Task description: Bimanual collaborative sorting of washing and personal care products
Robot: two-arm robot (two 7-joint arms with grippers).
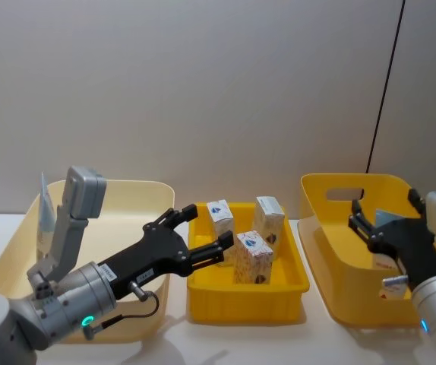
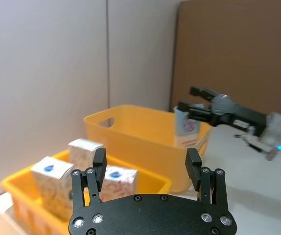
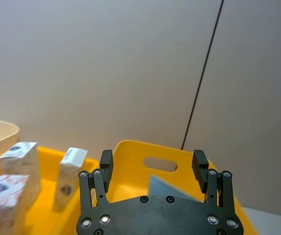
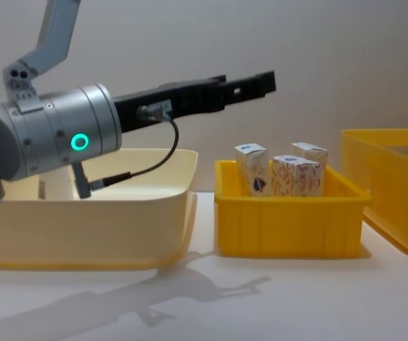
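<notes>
Watching this from the side: the left gripper is stretched out from over the cream tub and hangs above the left wall of the small yellow tray, well clear of what's inside. Its fingers are spread wide and there's nothing in them. Three small white cartons with the orange-red print stand in that tray. The front carton is nearest the gripper's tips, and the back-left carton and back-right carton stand behind it with a gap between them. Over on the other side, the right gripper hovers above the big yellow bin, also fully spread and holding nothing. A light-blue tube with a reddish round logo stands inside that bin, just below and behind those fingers, and as far as I can tell it isn't touching them. A second pale blue tube stands up in the far left corner of the cream tub, beside the left arm's elbow. Tub, tray and bin sit in a row on the white table, tray in the middle.
</notes>
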